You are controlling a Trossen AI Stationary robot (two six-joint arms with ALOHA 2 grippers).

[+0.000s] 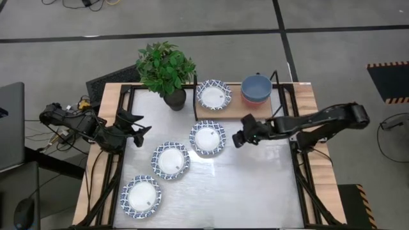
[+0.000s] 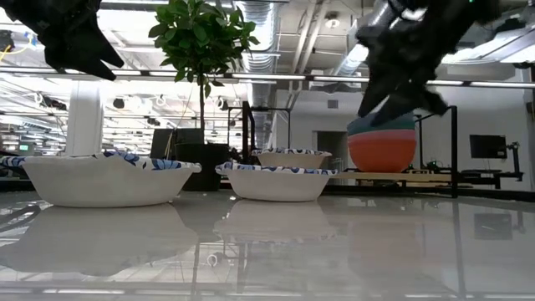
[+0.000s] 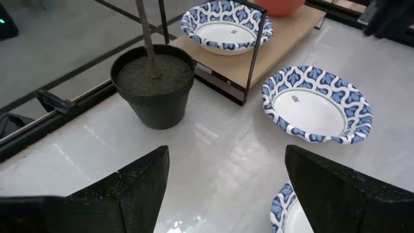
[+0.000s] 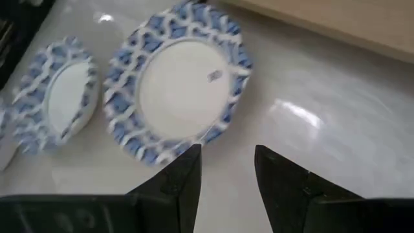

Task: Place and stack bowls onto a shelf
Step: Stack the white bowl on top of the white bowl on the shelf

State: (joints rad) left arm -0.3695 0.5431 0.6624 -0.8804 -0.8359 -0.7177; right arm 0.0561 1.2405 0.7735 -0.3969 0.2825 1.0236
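The wooden shelf [image 1: 233, 110] stands at the table's far side. On it rest a white bowl with a blue patterned rim [image 1: 213, 95] and a slate blue bowl stacked on a pink one [image 1: 256, 89]. Three more white-and-blue bowls lie on the metal tabletop in a diagonal row [image 1: 208, 138] [image 1: 170, 160] [image 1: 141, 197]. My right gripper [image 1: 239, 138] is open and empty above the table, just right of the nearest bowl [image 4: 178, 84]. My left gripper [image 1: 139, 125] is open and empty at the table's left side.
A dark plant pot [image 1: 174, 99] with a leafy plant stands left of the shelf; it also shows in the left wrist view [image 3: 154, 84]. The table's near right part [image 1: 255, 185] is bare metal. A black frame runs along the table's edges.
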